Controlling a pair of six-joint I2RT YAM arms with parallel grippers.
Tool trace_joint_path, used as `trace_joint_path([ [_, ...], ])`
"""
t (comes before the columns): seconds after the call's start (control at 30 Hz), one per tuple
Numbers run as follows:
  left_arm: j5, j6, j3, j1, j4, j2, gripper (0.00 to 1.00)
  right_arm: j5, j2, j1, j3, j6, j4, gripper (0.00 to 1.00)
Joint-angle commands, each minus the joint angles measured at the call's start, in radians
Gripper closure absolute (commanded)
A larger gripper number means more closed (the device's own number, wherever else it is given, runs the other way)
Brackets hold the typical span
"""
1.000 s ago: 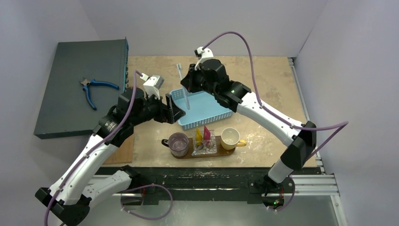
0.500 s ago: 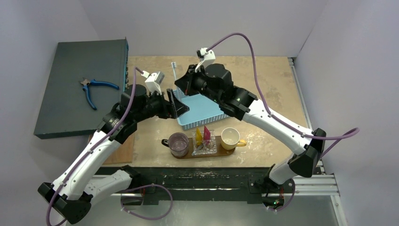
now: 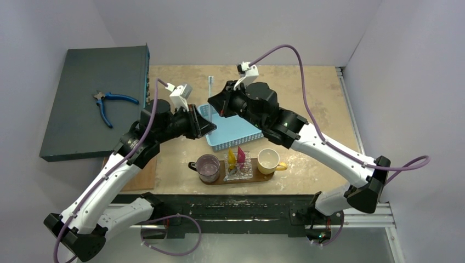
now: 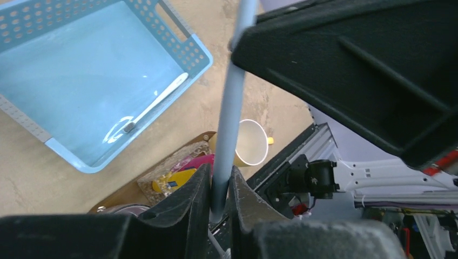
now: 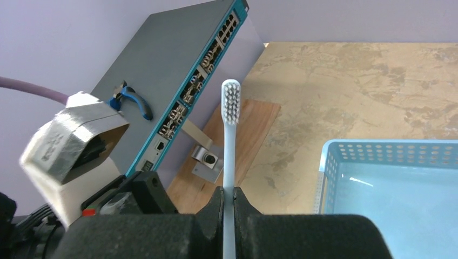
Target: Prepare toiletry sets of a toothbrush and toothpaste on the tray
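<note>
The pale toothbrush [image 5: 230, 108] stands upright in the air, bristles on top, above the near-left corner of the blue basket [image 3: 236, 129]. My right gripper [image 5: 229, 198] is shut on its handle below the head. My left gripper [image 4: 220, 189] is shut on the handle's lower end [image 4: 232, 108], so both hold the same brush [image 3: 210, 83]. The dark wooden tray [image 3: 265, 176] lies near the front edge. On it the yellow tube [image 3: 231, 158] and the pink tube [image 3: 240, 154] of toothpaste stand in a clear glass holder [image 3: 239, 171].
A purple cup [image 3: 208, 166] and a yellow mug [image 3: 269, 159] stand at the tray's two ends. A dark network switch [image 3: 98, 98] with blue-handled pliers [image 3: 108, 104] on it lies at the left. A light wooden board [image 5: 237, 145] lies beside it.
The right gripper has raised the toothbrush a little higher above the basket. The left gripper has moved in and closed on the handle's lower end.
</note>
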Motion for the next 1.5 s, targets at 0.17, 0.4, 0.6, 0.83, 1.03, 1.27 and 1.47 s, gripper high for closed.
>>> trace_joint_path([
  [0.17,0.039,0.045,-0.018,0.005,0.049,-0.047,1.0,0.024,-0.072,0.011,-0.038,0.021,0.021,1.0],
  [0.4,0.02,0.13,-0.032,0.005,-0.026,-0.074,1.0,0.005,-0.113,0.011,-0.031,-0.051,-0.045,0.72],
  [0.6,0.007,0.2,-0.032,0.003,-0.096,-0.083,1.0,-0.023,-0.15,0.011,-0.034,-0.1,-0.114,0.61],
  [0.83,-0.006,0.302,-0.014,0.003,-0.203,-0.091,1.0,-0.057,-0.159,0.0,0.004,-0.14,-0.22,0.49],
  [1.03,-0.02,0.418,0.039,-0.005,-0.312,-0.101,1.0,-0.264,-0.13,-0.1,0.07,-0.123,-0.303,0.45],
  [1.27,-0.121,0.533,0.092,-0.077,-0.403,-0.112,1.0,-0.454,-0.086,-0.194,0.16,-0.14,-0.376,0.4],
  [1.47,-0.297,0.578,0.107,-0.208,-0.437,-0.096,1.0,-0.514,-0.024,-0.206,0.23,-0.12,-0.404,0.38],
])
